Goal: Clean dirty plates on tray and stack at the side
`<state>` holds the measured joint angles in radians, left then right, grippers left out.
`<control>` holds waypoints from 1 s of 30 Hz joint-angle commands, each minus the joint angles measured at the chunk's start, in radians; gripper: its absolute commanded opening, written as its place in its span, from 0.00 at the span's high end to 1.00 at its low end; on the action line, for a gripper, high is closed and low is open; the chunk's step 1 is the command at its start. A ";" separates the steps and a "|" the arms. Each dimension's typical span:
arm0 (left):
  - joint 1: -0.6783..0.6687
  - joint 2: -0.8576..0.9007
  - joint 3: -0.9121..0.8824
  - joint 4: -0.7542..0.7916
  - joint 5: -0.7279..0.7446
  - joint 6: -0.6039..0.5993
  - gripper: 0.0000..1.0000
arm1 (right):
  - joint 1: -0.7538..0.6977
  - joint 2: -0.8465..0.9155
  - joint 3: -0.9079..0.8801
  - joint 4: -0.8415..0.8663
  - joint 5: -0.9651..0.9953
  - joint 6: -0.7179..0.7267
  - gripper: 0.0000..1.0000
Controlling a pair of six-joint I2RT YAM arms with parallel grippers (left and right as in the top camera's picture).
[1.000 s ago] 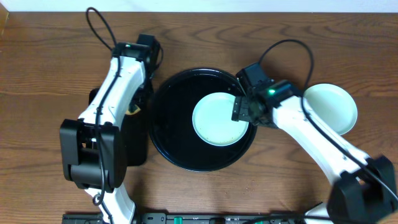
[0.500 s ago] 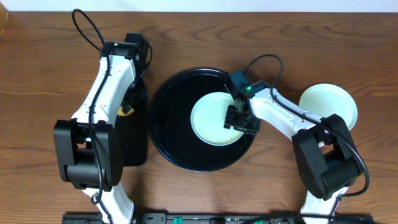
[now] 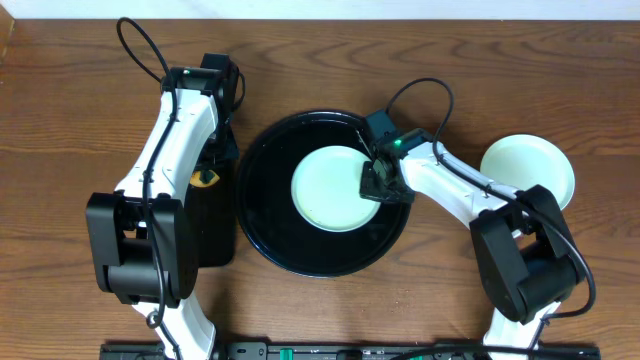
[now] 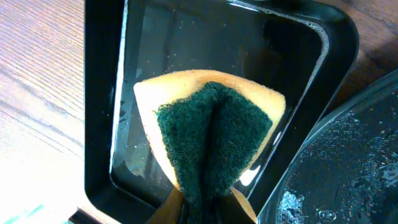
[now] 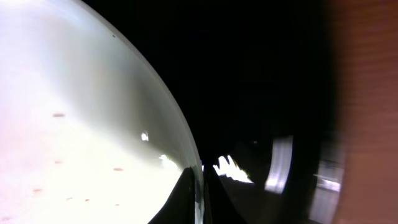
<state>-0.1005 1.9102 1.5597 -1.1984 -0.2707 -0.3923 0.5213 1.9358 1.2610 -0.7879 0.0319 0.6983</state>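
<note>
- The right gripper (image 3: 379, 183) sits just right of centre in the overhead view, its jaws nipped close on the right rim of a pale plate (image 3: 325, 190).
- That plate lies flat inside the round black tray (image 3: 268, 215) in the middle of the frame. The right wrist view shows small brown specks on it.
- A second plate (image 3: 528, 172) rests on the wooden table (image 3: 80, 100) at the right edge, well apart from the tray.
- The left gripper (image 4: 202, 210), at the bottom of the left wrist view, is pinched tight on a folded yellow-and-green sponge (image 4: 211, 134) over the rectangular tray (image 4: 102, 93).
</note>
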 commanded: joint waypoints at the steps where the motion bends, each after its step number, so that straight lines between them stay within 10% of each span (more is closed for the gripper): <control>1: 0.004 -0.006 0.011 -0.005 -0.002 -0.001 0.90 | -0.003 -0.098 -0.018 -0.024 0.281 -0.023 0.98; 12: 0.004 -0.006 0.011 -0.005 -0.002 -0.001 0.90 | 0.003 -0.338 -0.018 -0.043 0.288 -0.032 0.94; 15: 0.004 -0.006 0.011 -0.005 -0.002 -0.001 0.89 | 0.001 -0.310 -0.022 -0.097 0.148 0.055 0.62; 16: 0.004 -0.006 0.011 -0.005 -0.002 -0.001 0.89 | 0.008 -0.283 -0.029 -0.111 0.056 0.059 0.28; 17: 0.004 -0.006 0.011 -0.005 -0.002 -0.001 0.89 | 0.014 -0.268 -0.034 -0.114 0.017 0.058 0.21; 30: 0.004 -0.006 0.011 0.002 -0.002 0.014 0.88 | 0.156 -0.117 -0.040 -0.082 -0.075 0.139 0.32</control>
<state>-0.1009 1.9102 1.5597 -1.1961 -0.2676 -0.3882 0.6460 1.7958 1.2266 -0.8734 -0.0154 0.7776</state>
